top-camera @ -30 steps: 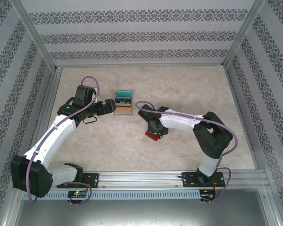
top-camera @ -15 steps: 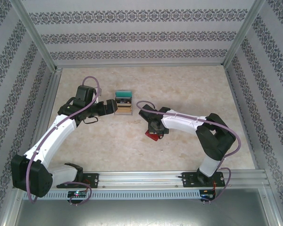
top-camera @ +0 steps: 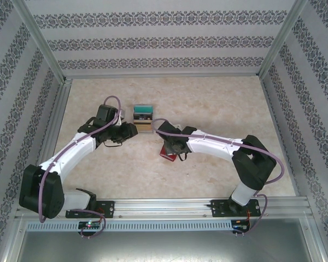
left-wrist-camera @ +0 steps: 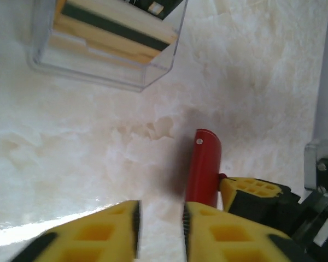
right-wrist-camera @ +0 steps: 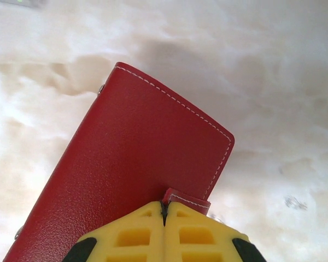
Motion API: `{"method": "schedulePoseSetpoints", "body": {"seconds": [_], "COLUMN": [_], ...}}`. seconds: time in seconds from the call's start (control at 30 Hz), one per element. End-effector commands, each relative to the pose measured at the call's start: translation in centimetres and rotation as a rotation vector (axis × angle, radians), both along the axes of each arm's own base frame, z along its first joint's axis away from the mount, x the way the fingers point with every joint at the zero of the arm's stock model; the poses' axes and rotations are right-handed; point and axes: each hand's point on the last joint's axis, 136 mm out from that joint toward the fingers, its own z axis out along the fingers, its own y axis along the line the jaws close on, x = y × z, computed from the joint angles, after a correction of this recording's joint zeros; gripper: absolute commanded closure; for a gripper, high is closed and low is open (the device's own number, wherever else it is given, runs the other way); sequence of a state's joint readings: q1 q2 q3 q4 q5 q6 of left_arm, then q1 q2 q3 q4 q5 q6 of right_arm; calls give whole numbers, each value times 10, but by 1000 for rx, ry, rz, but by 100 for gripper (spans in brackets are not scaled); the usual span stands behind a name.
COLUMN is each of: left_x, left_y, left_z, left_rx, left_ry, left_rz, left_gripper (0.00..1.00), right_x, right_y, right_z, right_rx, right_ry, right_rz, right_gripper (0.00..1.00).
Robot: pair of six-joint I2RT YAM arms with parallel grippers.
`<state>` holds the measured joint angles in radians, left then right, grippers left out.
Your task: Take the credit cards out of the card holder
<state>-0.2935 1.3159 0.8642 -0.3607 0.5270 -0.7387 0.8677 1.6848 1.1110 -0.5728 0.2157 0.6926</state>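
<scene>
While the card holder [top-camera: 166, 153] hangs closed above mid-table, the right gripper [right-wrist-camera: 164, 212] is clamped on its closing tab [right-wrist-camera: 189, 197], so unfastening seems to be the step in hand. The left gripper [left-wrist-camera: 159, 224] sits just left, fingers narrowly apart and empty. Next, the tab needs peeling back against a steadied case.

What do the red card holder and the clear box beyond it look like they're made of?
The card holder is probably leather or leatherette: matte red with a fine grain and pale stitching along its edges. The clear box looks like rigid transparent plastic, perhaps acrylic: it is glossy, and its contents show through the walls.
</scene>
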Motion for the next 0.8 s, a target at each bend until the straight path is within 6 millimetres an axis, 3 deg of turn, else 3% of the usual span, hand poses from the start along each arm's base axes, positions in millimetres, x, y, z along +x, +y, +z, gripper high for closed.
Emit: {"method": "schedulePoseSetpoints", "body": {"seconds": [0.0,0.07,0.27,0.47,0.63,0.77], "left_x": [4,2,-4,-9,-16,-26], "left_y": [-23,-32,-62,-84,-85,-70], "left_z": [6,-3,-31,-60,-85,-116], "left_rx": [-121,-150,-183,-169,-99,28], "left_ry": [0,34,107,173,222,303], "left_rz": [-17,-27,-73,-112,-126,-113], "left_gripper": [87,100,100,100,100,100], "right_x": [10,11,12,9,7,6], "right_y": [28,39,60,67,69,71], "right_z": [10,8,2,-5,-8,-1], "right_rx": [42,65,123,144,176,230], "right_ry": [-48,-47,-47,-36,-29,-44], "right_rz": [90,108,136,141,129,123], "right_gripper": [100,100,100,100,100,100]}}
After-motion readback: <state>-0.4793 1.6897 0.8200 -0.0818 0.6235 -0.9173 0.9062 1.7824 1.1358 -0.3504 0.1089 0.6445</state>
